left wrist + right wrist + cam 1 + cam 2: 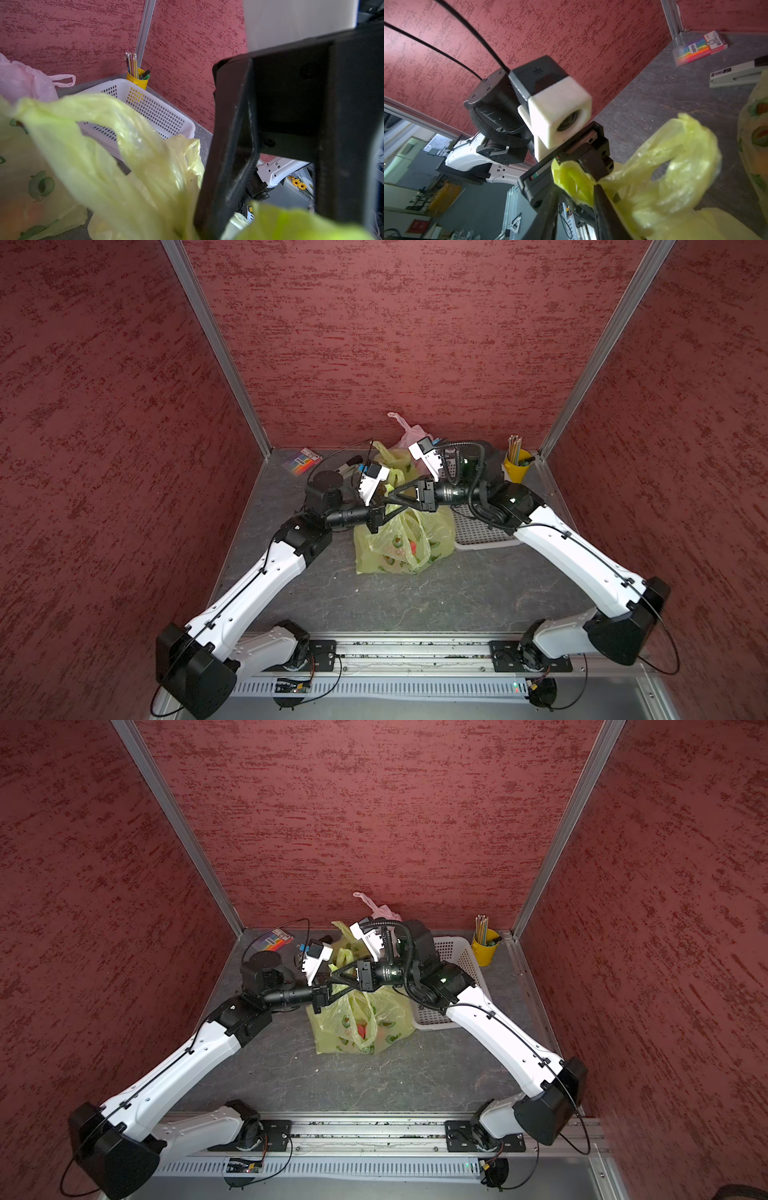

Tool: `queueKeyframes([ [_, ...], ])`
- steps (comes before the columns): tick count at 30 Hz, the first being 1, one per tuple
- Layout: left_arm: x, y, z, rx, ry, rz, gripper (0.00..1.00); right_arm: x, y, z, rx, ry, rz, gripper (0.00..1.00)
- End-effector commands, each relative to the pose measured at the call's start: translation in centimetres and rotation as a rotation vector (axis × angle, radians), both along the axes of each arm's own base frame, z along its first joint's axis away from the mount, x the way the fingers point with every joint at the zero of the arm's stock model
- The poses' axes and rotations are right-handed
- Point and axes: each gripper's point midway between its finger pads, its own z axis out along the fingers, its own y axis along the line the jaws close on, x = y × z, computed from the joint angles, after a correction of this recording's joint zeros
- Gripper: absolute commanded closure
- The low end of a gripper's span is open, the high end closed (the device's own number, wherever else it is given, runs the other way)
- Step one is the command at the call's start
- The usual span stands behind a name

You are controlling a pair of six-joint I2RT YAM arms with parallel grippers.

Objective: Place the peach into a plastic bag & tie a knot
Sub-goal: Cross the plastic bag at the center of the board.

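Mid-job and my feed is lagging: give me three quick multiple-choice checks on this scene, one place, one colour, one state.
1. Where is the peach? A in the white basket; B inside the yellow-green bag; C on bare table.
2. Pencil cup colour? A yellow; B blue; C white.
3. Left gripper? A wide open; B holding the peach; C shut on the bag handle.
Key: B, orange-red shows through the film; A, its wall is yellow; C, the right wrist view shows it clamped on plastic.

Peach [411,546] in bag [374,558]; basket [484,533] just right of it.
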Motion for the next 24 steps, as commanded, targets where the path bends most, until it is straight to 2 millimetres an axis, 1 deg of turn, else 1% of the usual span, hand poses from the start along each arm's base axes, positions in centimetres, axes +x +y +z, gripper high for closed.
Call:
queueKeyframes([
  [1, -0.5, -0.1, 0.6, 0.000, -0.016, -0.037, 0.97, 1.2, -2.4, 2.8, 0.015, -0.062, -0.110, 0.46],
  [2, -0.5, -0.1, 0.5, 0.005, -0.010, -0.044, 0.97, 1.9, -3.0, 3.1, 0.013, -0.063, -0.142, 0.41],
  [4, -0.7, -0.2, 0.4, 0.011, -0.001, -0.056, 0.97, 3.0, -3.7, 3.3, 0.008, -0.053, -0.192, 0.34],
  [6, -0.8, -0.3, 0.4, 0.013, 0.005, -0.065, 0.97, 3.8, -3.7, 3.0, -0.001, -0.038, -0.205, 0.28],
  [7, -0.9, -0.3, 0.4, 0.013, 0.007, -0.070, 0.97, 4.0, -3.4, 2.7, -0.005, -0.027, -0.196, 0.27],
  [8, -0.9, -0.4, 0.4, 0.013, 0.011, -0.076, 0.97, 4.2, -3.1, 2.4, -0.007, -0.012, -0.183, 0.27],
  [9, -0.9, -0.5, 0.4, 0.015, 0.014, -0.081, 0.97, 4.0, -2.9, 2.5, 0.000, -0.007, -0.164, 0.26],
  [10, -1.0, -0.5, 0.3, 0.016, 0.020, -0.085, 0.97, 4.8, -2.1, 1.2, -0.016, 0.024, -0.151, 0.26],
  [15, -1.0, -0.7, 0.0, 0.024, 0.034, -0.095, 0.96, 5.9, -0.8, -1.6, -0.045, 0.101, -0.119, 0.27],
  [17, -1.0, -0.7, -0.1, 0.027, 0.035, -0.098, 0.96, 6.0, -0.5, -2.4, -0.052, 0.123, -0.107, 0.28],
  [19, -1.0, -0.7, -0.1, 0.030, 0.038, -0.098, 0.96, 6.0, -0.3, -2.8, -0.049, 0.134, -0.096, 0.28],
  [21, -1.0, -0.8, -0.2, 0.032, 0.041, -0.101, 0.96, 5.5, 0.0, -2.9, -0.027, 0.147, -0.061, 0.30],
  [22, -1.0, -0.8, -0.2, 0.033, 0.039, -0.101, 0.96, 5.4, 0.1, -2.9, -0.021, 0.150, -0.053, 0.35],
  [24, -1.0, -0.8, -0.3, 0.033, 0.047, -0.105, 0.95, 5.2, 0.1, -2.8, -0.010, 0.150, -0.042, 0.56],
])
